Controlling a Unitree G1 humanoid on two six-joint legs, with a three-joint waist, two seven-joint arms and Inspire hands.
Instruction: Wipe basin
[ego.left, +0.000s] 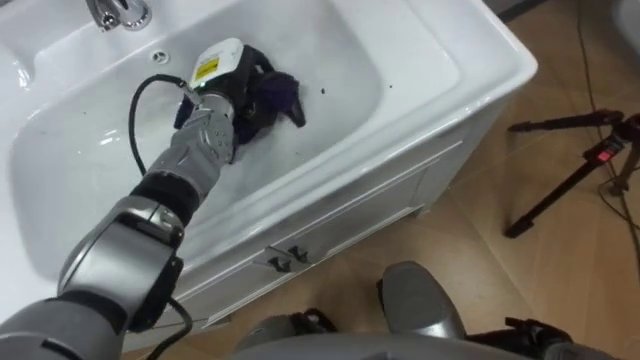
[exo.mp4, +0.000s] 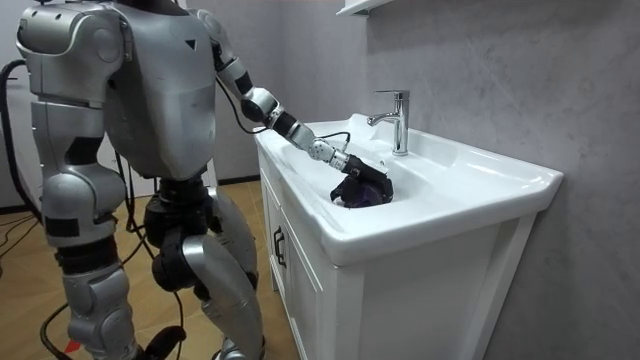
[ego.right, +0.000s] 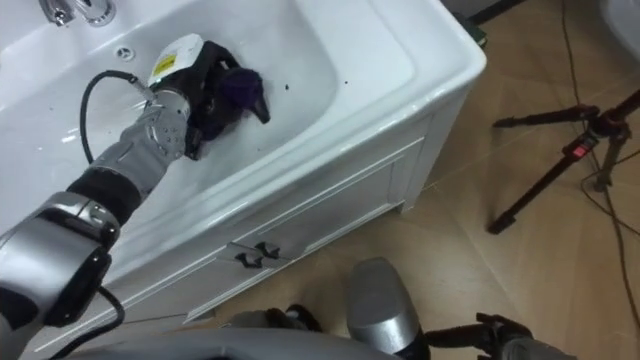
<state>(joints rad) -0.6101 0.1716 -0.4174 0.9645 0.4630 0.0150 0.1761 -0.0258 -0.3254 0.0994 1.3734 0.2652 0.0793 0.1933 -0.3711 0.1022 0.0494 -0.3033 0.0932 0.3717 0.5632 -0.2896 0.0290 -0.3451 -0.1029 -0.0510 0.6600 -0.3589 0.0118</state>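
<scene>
Down on the bottom of the white basin (ego.left: 400, 55) the left hand (ego.left: 232, 88) sits on a bunched dark purple cloth (ego.left: 282, 95), can't tell if it's gripping or just pressing, so mid-wipe I'd say, next up probably dragging it along the bare bottom.

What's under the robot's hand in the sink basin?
A bunched dark purple cloth lies under the left hand, on the floor of the white ceramic basin. The part of the cloth beneath the hand, and the basin surface below it, are covered.
</scene>
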